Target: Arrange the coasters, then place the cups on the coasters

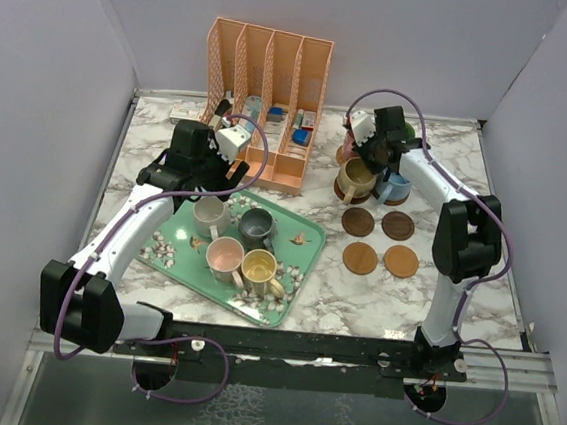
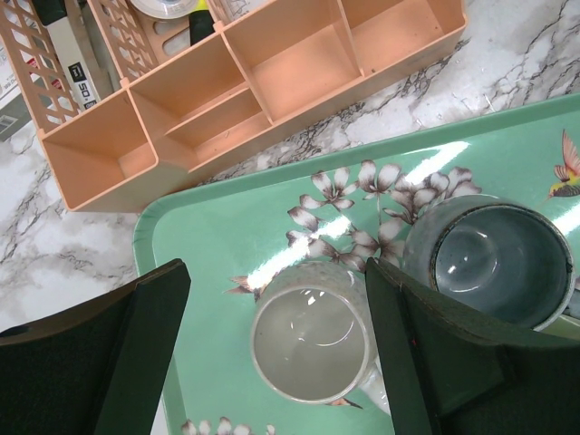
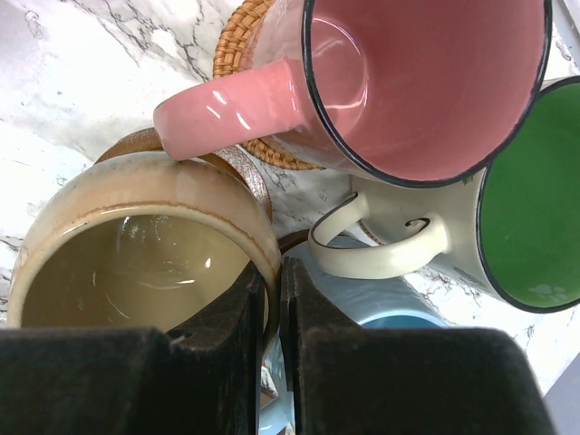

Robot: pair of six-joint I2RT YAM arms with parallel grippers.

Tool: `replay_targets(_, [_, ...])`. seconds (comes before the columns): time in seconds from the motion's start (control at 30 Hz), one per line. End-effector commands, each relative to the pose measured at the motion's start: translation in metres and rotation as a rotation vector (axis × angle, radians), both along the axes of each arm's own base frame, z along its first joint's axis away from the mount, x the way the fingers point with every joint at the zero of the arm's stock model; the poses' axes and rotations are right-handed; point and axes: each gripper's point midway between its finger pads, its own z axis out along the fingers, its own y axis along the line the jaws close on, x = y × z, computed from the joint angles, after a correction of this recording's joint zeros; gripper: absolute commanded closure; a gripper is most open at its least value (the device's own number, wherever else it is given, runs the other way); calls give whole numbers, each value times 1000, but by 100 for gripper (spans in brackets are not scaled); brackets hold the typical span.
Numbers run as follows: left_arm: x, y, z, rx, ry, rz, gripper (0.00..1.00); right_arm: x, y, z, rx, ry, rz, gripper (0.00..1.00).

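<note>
My left gripper (image 2: 276,285) hangs open over the green floral tray (image 2: 208,236), its fingers either side of a cream cup (image 2: 313,349) without touching it. A grey-blue cup (image 2: 498,263) stands just to the right. Two more cups, pale pink (image 1: 225,255) and yellow (image 1: 259,267), share the tray. My right gripper (image 3: 274,272) is shut on the rim of the tan cup (image 3: 136,245), which sits on a coaster (image 3: 243,168). Pink (image 3: 408,82), green-lined (image 3: 535,208) and blue (image 3: 381,304) cups crowd around it. Several bare brown coasters (image 1: 359,222) lie in a square in front.
An orange slotted organizer (image 1: 269,101) stands at the back centre, close behind the tray and my left gripper (image 1: 216,181). Small boxes sit in its slots. White walls close off the marble table (image 1: 355,300) on three sides.
</note>
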Motion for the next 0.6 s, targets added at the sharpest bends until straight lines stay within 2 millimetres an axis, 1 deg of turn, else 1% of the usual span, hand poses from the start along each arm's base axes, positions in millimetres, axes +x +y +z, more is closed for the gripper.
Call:
replay_targets(0.0, [3,0,7,-11,-32,-8,18,22,8,24,42,-82,22,99])
replay_targets(0.57, [5,2,7,-2,-36,1,18,28,5,18,19,-61,33,99])
